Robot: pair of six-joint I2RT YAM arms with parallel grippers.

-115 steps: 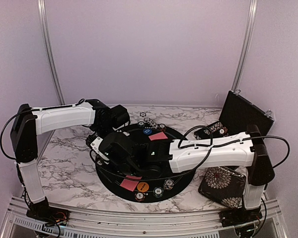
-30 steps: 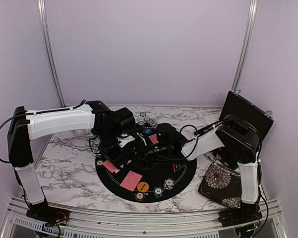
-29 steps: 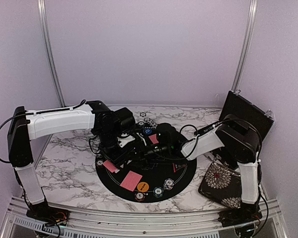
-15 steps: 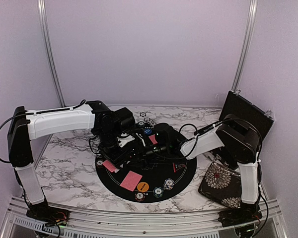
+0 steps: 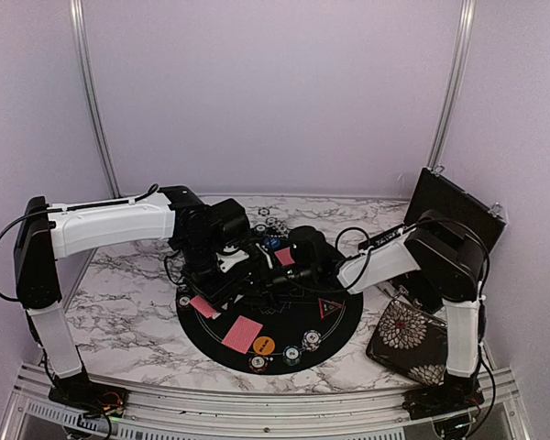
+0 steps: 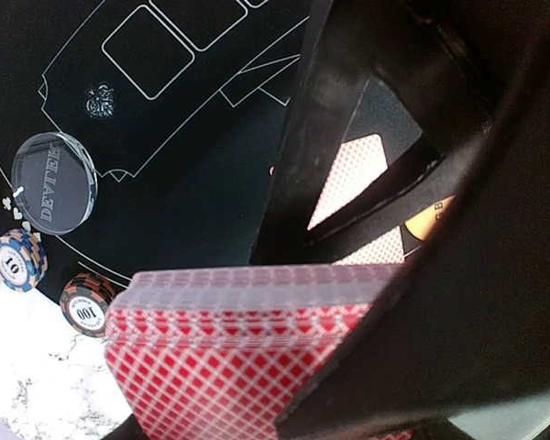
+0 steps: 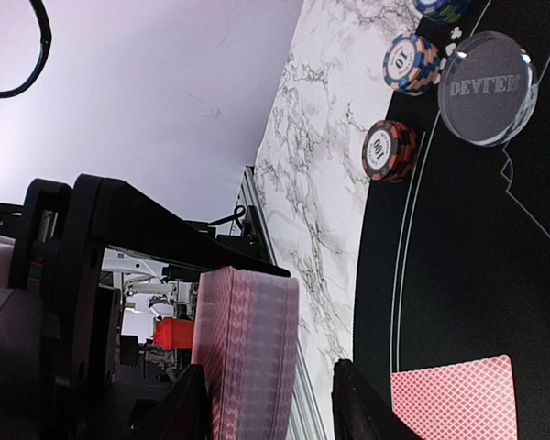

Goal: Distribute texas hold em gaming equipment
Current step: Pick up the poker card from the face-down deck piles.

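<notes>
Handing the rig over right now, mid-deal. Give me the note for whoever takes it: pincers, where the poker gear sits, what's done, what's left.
Left pincer: shut on the deck of cards, held above the black mat.
Right pincer: open, fingers either side of the deck, gripping nothing.
On the mat: face-down cards at the near, left and far seats; chip stacks by the near and far edges; orange button near; dealer disc beside chips at the mat's edge; triangle right.
Done: three seats have cards.
Left: no card shows by the triangle; probably deal there next.
</notes>
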